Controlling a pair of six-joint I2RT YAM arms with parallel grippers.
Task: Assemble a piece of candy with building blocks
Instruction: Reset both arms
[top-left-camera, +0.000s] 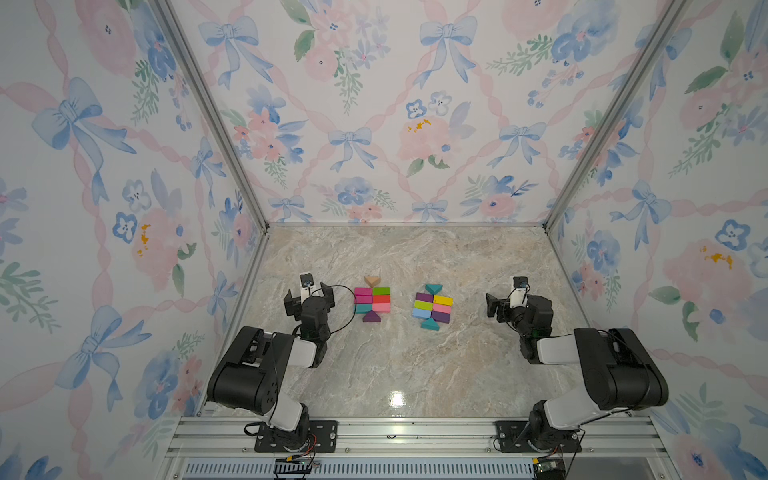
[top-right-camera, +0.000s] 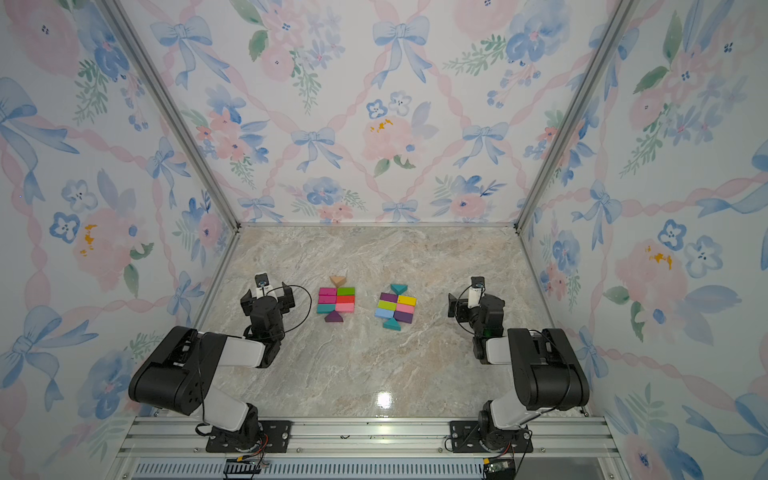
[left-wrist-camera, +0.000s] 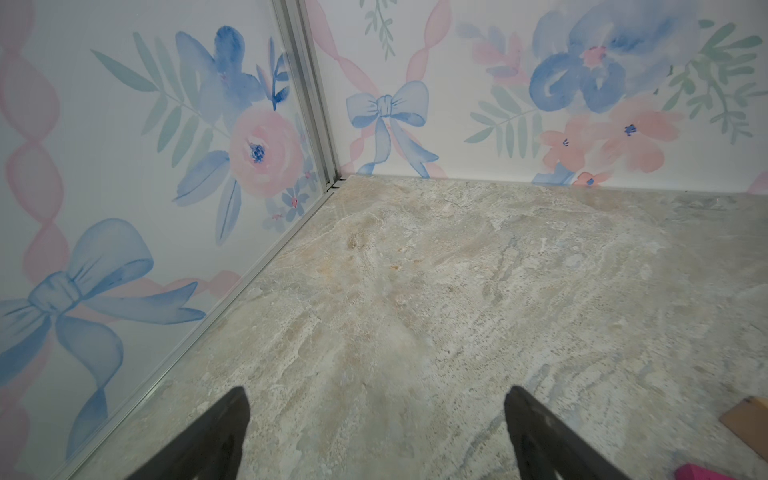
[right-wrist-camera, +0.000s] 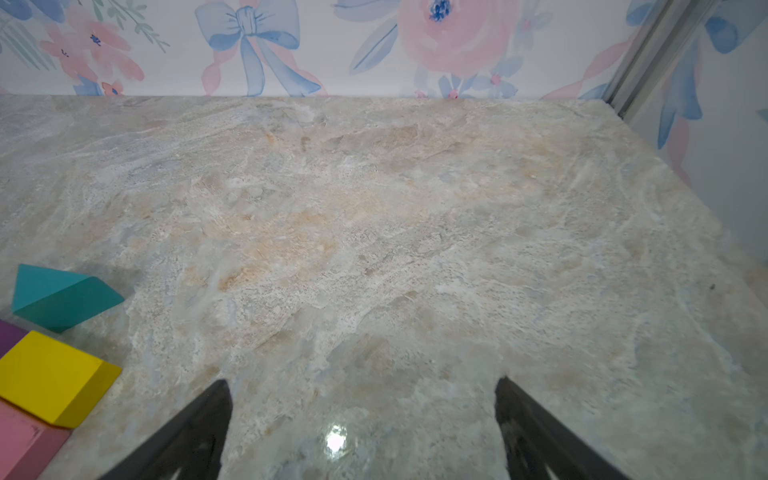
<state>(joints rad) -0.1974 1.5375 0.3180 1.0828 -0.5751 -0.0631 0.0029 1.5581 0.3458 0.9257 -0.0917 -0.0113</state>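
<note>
As both top views show: building blocks form a left candy and a right candy mid-table; none lies loose, so assembly looks complete.
Left wrist: left pincer wide, empty; tan prism just in view.
Right wrist: right pincer wide, empty, near the yellow brick.

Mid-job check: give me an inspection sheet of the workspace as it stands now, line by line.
Surface: marble-patterned table, with a light glare near the front.
Job's things: two block figures, set apart. The left figure is six bricks with a tan triangle and a purple triangle at its ends. The right figure is six bricks with teal triangles at its ends, and it is slightly turned.
Clutter: nothing seen.
Tools: left tool and right tool are open, empty and off the figures.
Cables: the black cable loop at the left wrist arcs close beside the left figure; contact unclear.
Surroundings: floral walls, aluminium frame post, front rail.
</note>
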